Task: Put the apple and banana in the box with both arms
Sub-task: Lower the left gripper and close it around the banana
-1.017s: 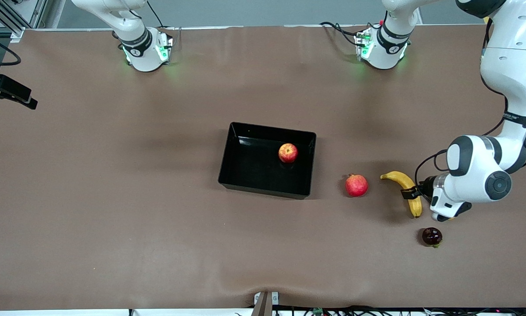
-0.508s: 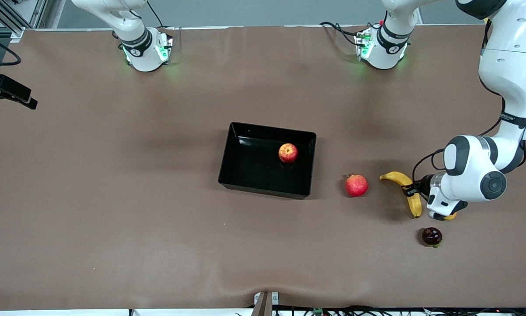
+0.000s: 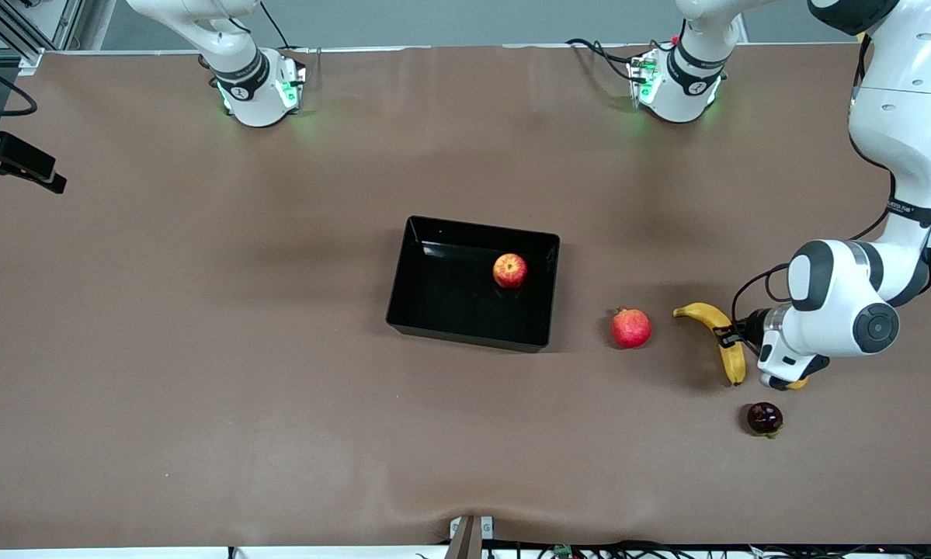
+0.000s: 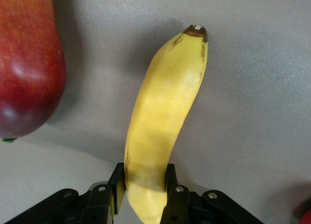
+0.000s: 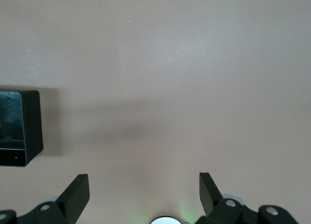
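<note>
A: Left gripper (image 4: 144, 192)?
B: Fingers clamped on the banana (image 3: 720, 334), which lies on the table beside the pomegranate (image 3: 630, 328).
A: Apple (image 3: 509, 270)?
B: In the box (image 3: 426, 312).
A: Right gripper (image 5: 143, 192)?
B: Waiting, fingers wide apart, holding nothing.

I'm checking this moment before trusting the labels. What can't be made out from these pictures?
- Front view: the left gripper at the banana is mostly hidden by its own wrist.
- Front view: a yellowish thing under that wrist is nearly all covered.
- Left wrist view: the red fruit is cut by the edge.
- Right wrist view: the box is cut off; the right gripper hangs open over bare table.
</note>
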`<action>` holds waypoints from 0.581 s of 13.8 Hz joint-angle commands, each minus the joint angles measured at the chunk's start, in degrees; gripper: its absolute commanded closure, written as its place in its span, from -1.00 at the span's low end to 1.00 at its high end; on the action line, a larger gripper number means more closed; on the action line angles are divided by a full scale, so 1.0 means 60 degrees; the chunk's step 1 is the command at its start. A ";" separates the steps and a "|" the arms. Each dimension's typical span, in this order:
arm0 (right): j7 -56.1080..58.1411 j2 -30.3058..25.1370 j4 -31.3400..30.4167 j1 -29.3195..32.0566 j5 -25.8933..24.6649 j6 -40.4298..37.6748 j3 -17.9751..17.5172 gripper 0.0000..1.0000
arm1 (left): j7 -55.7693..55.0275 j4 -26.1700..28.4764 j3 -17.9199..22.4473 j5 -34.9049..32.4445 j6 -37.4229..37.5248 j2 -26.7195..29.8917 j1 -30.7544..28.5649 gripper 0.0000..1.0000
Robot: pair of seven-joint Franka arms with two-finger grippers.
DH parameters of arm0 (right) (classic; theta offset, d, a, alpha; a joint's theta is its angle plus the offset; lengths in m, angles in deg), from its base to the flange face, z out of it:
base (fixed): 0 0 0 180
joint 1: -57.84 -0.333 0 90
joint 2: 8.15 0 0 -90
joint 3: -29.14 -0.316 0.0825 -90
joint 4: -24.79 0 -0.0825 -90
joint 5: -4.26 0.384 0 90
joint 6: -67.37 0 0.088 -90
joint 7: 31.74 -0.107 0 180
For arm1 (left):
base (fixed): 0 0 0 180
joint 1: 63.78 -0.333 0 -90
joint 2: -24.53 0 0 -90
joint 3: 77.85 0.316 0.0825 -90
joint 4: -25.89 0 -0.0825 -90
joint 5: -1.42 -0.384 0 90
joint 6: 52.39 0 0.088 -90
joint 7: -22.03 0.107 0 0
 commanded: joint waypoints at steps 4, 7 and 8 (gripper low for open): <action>-0.0093 0.0017 0.0059 -0.0097 0.0028 0.0000 0.0068 -1.00 | -0.0072 -0.0617 -0.0882 -0.0247 0.1488 0.1128 0.0063 1.00; -0.0093 0.0017 0.0059 -0.0096 0.0013 0.0000 0.0068 -1.00 | -0.0891 -0.1101 -0.1908 -0.0262 0.2046 0.1247 0.0383 1.00; -0.0093 0.0017 0.0059 -0.0111 0.0027 0.0000 0.0068 -1.00 | -0.1198 -0.1277 -0.2041 -0.0262 0.2178 0.1247 0.0719 1.00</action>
